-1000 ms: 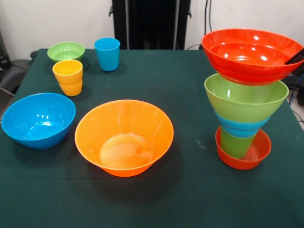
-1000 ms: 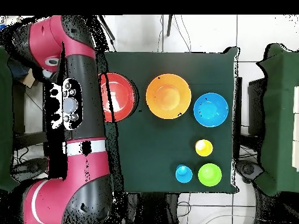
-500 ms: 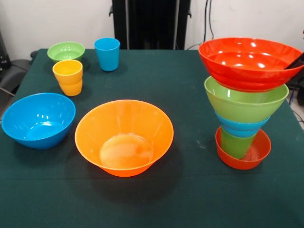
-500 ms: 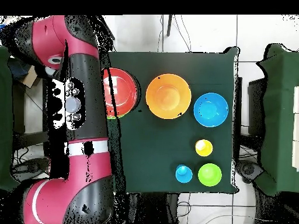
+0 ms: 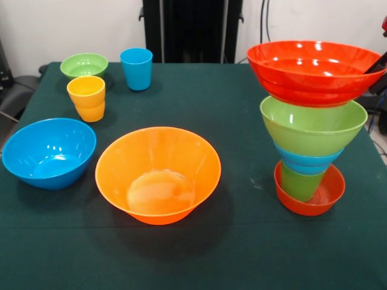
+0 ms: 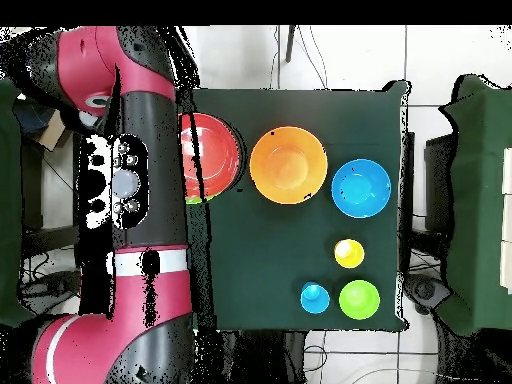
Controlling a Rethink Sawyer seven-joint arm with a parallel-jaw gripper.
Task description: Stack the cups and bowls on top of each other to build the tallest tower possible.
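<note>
Four pieces are making up the tower (image 5: pixel 309 130) at the right side of the green table (image 5: pixel 242 254): a small red-orange bowl (image 5: pixel 309 194) at the bottom, then a green cup (image 5: pixel 300 182), a blue bowl (image 5: pixel 307 163) and a green bowl (image 5: pixel 312 127), with a large red bowl (image 5: pixel 314 69) just above it. A dark gripper (image 5: pixel 376 65) tip is touching that bowl's right rim; I cannot tell how it is set. An orange bowl (image 5: pixel 158 174), blue bowl (image 5: pixel 48 151), yellow-orange cups (image 5: pixel 86 98), blue cup (image 5: pixel 136 68) and small green bowl (image 5: pixel 84 65) are standing apart to the left.
</note>
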